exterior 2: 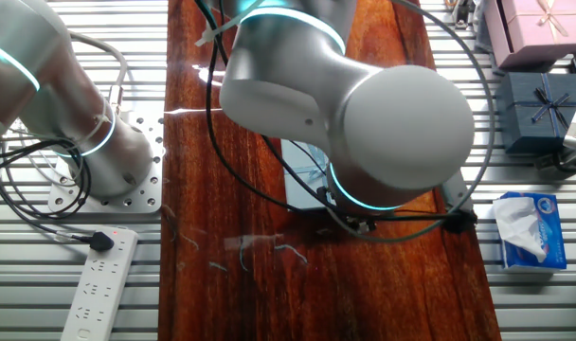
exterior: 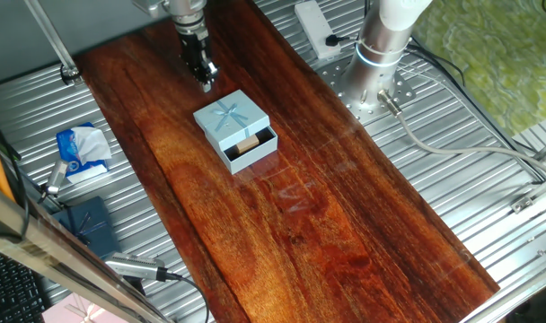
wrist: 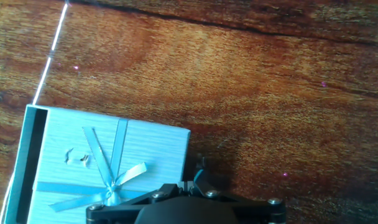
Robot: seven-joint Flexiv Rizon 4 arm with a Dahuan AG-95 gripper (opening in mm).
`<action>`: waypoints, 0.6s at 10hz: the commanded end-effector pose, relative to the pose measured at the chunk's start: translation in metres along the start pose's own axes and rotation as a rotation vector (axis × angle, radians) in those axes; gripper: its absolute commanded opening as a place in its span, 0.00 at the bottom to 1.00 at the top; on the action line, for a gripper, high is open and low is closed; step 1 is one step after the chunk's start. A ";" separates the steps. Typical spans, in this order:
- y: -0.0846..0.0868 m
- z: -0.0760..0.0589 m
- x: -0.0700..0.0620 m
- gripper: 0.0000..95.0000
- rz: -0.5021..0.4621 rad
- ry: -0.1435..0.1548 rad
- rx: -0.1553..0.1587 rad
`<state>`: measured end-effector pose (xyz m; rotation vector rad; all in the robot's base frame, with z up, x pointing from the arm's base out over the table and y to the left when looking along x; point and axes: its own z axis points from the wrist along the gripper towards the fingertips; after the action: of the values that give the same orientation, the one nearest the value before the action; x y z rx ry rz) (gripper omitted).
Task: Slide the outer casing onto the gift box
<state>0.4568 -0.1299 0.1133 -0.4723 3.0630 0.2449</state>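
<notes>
I see the outer casing (exterior: 231, 119) mid-desk (exterior: 345, 224), partly over the gift box (exterior: 252, 147). My pincer (exterior: 206, 81) sits pressed together at its far edge. It looks like light, crushable card, so I'd push that edge gently, avoiding the bow

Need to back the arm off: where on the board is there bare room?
Bare wood runs from the gift box to the board's near end. It is crowded at the far end, where the gripper sits right behind the outer casing.
</notes>
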 end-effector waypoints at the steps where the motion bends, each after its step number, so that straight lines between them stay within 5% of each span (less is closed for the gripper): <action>1: 0.000 0.000 0.001 0.00 -0.046 -0.010 0.008; 3: 0.000 0.000 0.001 0.00 0.054 0.077 0.028; 6: 0.000 0.000 0.001 0.00 0.142 0.125 0.010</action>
<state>0.4570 -0.1300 0.1118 -0.5078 3.1065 0.2035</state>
